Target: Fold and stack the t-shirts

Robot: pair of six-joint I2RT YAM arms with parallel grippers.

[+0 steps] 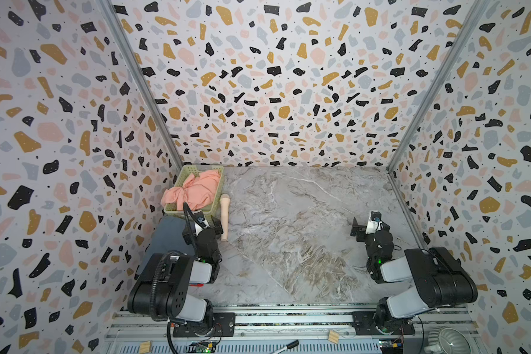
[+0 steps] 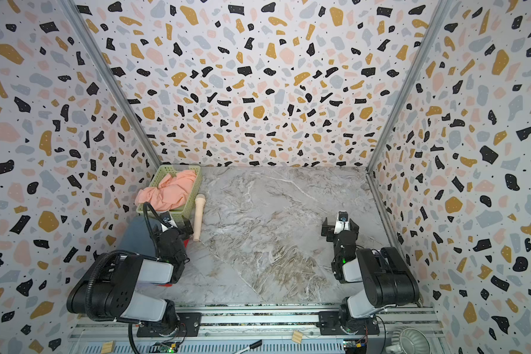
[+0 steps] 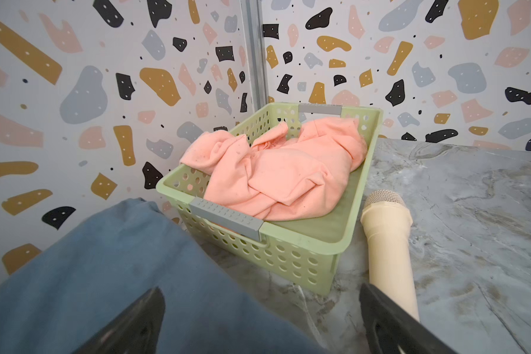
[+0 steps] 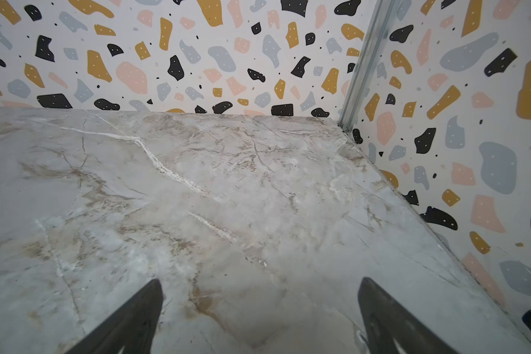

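A crumpled salmon-peach t-shirt (image 1: 195,191) (image 2: 172,191) (image 3: 276,177) lies in the pale green basket (image 3: 304,254), one corner spilling over its left rim. In front of the basket a folded slate-grey t-shirt (image 1: 166,236) (image 2: 137,236) (image 3: 105,275) lies flat. A red sliver (image 2: 166,285) shows under the left arm. My left gripper (image 1: 203,226) (image 3: 261,291) hovers open at the grey shirt's right edge, holding nothing. My right gripper (image 1: 370,226) (image 2: 339,227) (image 4: 261,281) stands open over bare marble at the right, nothing between its fingers.
A beige toy microphone (image 1: 224,217) (image 3: 387,245) lies along the basket's right side, close to my left gripper's outer finger. Patterned walls close in the table (image 1: 304,220) on three sides. The front rail (image 1: 288,318) carries wood blocks and a marker.
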